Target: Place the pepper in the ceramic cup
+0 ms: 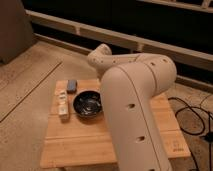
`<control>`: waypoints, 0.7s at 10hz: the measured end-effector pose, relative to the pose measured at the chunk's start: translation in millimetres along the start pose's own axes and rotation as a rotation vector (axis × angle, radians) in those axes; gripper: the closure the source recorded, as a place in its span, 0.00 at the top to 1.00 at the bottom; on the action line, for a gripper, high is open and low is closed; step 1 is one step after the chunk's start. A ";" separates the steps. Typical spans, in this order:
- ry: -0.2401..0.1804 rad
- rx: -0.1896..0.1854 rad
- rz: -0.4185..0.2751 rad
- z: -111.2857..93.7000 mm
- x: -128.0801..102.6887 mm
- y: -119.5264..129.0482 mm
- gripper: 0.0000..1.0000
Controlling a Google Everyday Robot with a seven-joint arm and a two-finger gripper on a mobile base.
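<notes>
Behind the bulky arm [135, 110] over the worktop [80, 137], the gripper is hidden and no pepper is seen, so the dark bowl [88, 105] should be approached slowly.

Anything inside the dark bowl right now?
The dark bowl looks empty apart from glints, though the arm covers its right edge. The gripper and the pepper are out of sight, perhaps behind the arm.

The wooden table [85, 142] carries a dark bowl [88, 105], a grey block [72, 85] and a pale packet [63, 104]; the pincer is hidden.
</notes>
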 end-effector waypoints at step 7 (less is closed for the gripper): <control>0.019 0.008 -0.012 8.8 4.6 7.9 0.00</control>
